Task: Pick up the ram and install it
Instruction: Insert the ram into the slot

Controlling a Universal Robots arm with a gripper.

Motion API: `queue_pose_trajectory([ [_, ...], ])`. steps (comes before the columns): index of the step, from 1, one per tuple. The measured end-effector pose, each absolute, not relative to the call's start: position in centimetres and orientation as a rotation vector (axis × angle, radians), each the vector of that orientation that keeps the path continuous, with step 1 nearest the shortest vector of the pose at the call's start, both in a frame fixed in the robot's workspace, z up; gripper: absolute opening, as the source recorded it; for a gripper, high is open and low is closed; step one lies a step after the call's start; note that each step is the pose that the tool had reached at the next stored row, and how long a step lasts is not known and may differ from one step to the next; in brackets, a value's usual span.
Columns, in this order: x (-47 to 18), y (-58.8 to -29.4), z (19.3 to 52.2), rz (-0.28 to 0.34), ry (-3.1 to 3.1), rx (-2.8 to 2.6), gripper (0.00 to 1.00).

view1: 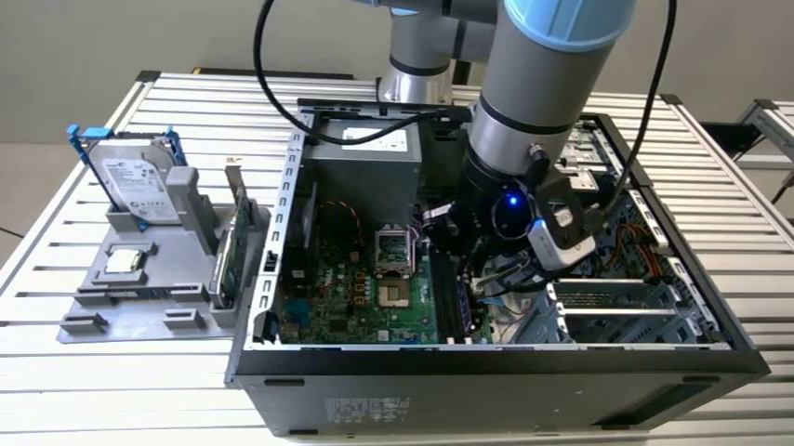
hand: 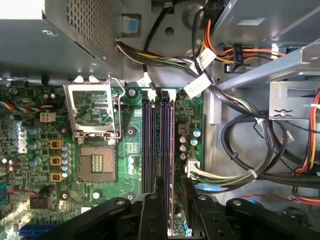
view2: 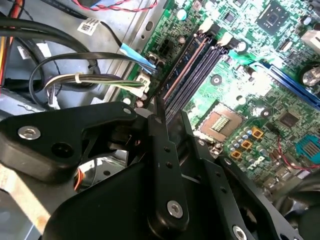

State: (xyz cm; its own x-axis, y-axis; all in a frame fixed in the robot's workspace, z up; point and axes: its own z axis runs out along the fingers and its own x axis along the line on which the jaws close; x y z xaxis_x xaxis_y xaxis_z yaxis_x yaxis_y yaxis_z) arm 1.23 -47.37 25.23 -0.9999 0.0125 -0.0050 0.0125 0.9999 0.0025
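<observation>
Inside the metal case (view1: 522, 358), black tool (hand: 171, 200) hanging open over long dark slots (hand: 149, 145).

Between my black jaws, my gripper (hand: 170, 200) meets dark slots with purple stripes (hand: 156, 145) on a green circuit board (hand: 131, 131) dotted with orange squares and silver capacitors. Just past my jaw tips, white-tagged cables (hand: 200, 75) run in yellow, orange and black. Beyond them sits a perforated grey metal box (hand: 75, 30).
</observation>
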Motion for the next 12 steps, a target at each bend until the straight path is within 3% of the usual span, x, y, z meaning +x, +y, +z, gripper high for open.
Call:
queue_pose_trajectory([
  [1,1.23,-47.37,25.24,0.004,3.137,0.02,0.0],
  [12,1.22,-47.43,25.29,0.004,3.137,0.02,0.0],
])
